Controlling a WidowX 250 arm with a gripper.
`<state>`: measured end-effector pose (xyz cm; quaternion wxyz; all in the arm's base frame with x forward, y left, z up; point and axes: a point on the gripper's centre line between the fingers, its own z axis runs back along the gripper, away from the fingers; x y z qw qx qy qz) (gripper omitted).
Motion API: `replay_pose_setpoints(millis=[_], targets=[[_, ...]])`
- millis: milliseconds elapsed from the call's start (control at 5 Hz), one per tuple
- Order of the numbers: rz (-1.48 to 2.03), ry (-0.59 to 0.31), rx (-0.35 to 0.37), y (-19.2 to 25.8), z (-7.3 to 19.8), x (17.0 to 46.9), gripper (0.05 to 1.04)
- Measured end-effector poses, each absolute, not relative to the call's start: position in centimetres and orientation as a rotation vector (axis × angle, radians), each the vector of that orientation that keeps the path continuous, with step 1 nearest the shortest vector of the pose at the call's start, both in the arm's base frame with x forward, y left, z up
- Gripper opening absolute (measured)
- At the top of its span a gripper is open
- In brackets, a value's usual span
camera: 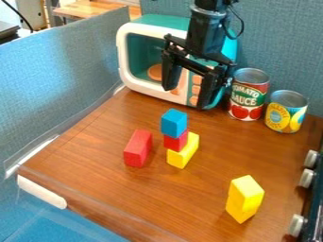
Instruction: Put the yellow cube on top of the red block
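Prob. at outset: yet to grasp, lift & set yellow cube (247,188) (lower R) onto bare-topped red block (137,149) (L of ctr.), w/ spread, empty gripper (187,97) at upper ctr.

Robot arm (207,29) all blk, w/ a thick, roughly cylindrical lower section & a thin blk cable (242,27) looped at its side. Gripper (187,96) also blk: wide angular crosspiece w/ gaps in the framework, plus 2 long, chunky fingers (169,71). Few dull grey highlights on the housing, approx matte elsewhere.
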<state>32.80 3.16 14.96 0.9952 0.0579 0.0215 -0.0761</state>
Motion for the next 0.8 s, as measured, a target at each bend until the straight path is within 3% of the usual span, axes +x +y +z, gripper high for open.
replay_pose_setpoints(millis=[200,800], targets=[[-0.158,0.082,0.112,3.0,13.7,32.6,1.0],[-0.371,0.069,0.068,-1.6,13.6,29.8,1.001]])
